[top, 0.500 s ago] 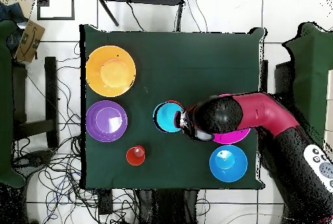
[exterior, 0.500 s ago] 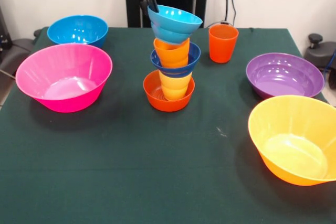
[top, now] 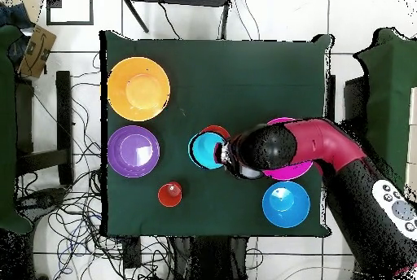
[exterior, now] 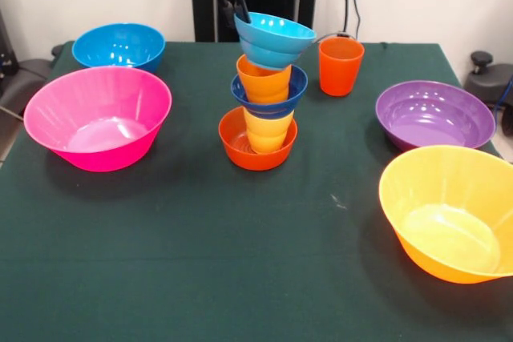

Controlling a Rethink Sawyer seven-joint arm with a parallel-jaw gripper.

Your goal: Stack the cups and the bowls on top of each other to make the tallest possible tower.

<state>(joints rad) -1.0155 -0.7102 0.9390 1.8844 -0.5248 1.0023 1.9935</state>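
Note:
The tower stands mid-table: a small orange-red bowl [exterior: 240,148] as base, a yellow cup [exterior: 267,132], a dark blue bowl [exterior: 276,102], a light orange cup [exterior: 260,79] and a cyan bowl [exterior: 276,40] on top, tilted. My gripper [exterior: 235,6] comes down from above and is shut on the cyan bowl's rim on the left side. In the overhead view the cyan bowl [top: 207,150] hides most of the pieces below it, with my gripper [top: 229,154] at its right edge. The darker red-orange cup [exterior: 340,66] stands upright alone, right of the tower.
A medium blue bowl [exterior: 119,46] and a large pink bowl [exterior: 96,118] sit on the left. A purple bowl [exterior: 434,114] and a large yellow-orange bowl [exterior: 449,210] sit on the right. In the overhead view my arm [top: 285,150] covers part of the pink bowl [top: 289,172].
My gripper and the cyan bowl have shifted slightly right and down in the front view. The bowl now sits more off-centre over the light orange cup. Nothing else moved.

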